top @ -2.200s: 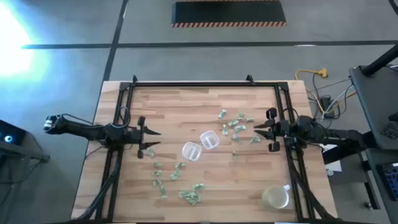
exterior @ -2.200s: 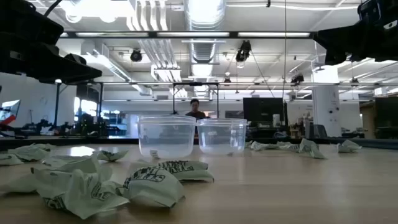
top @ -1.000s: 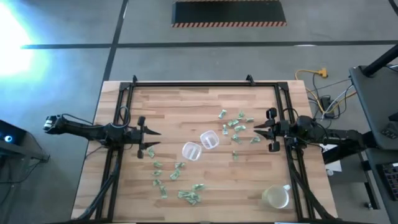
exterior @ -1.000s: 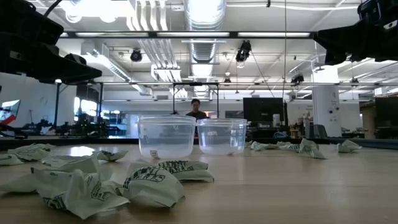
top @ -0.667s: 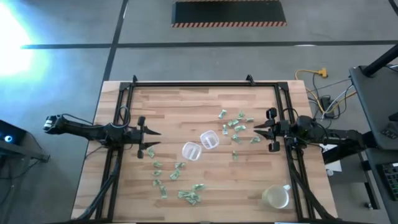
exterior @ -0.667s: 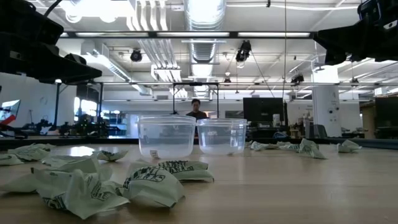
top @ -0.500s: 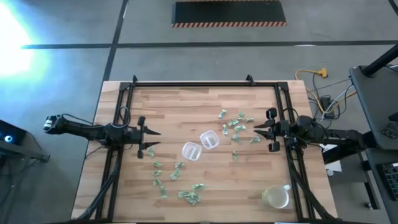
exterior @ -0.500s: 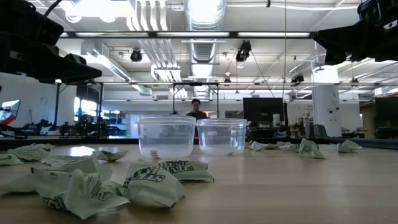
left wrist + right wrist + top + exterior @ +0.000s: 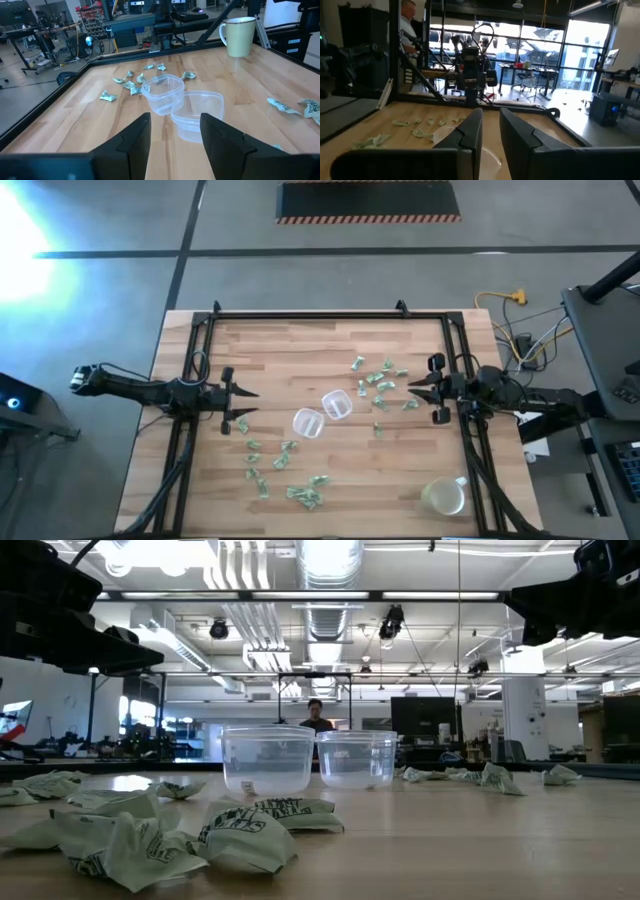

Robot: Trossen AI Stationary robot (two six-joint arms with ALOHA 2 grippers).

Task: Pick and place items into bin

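At the middle of the left edge of the pale wooden plank surface (image 9: pixel 300 345), bring the dark left gripper (image 9: pixel 244 404), fingers partly apart and empty, down square over the tiny crumpled green-and-white wrapper items (image 9: pixel 241 425) just beside it. Pinch one piece only, then carry it to the two small clear plastic tubs (image 9: pixel 308 422) at the centre, probably the bin, leaving the right gripper (image 9: pixel 415 388), narrowly parted and empty, waiting at the right edge. Seen from above, both scatters whole; seen only from table height, how low the wrappers lie and a person (image 9: pixel 315 712) far behind the tubs.

The left gripper (image 9: pixel 243 404) and right gripper (image 9: pixel 415 392) hover at opposite table edges, jaws parted, empty.
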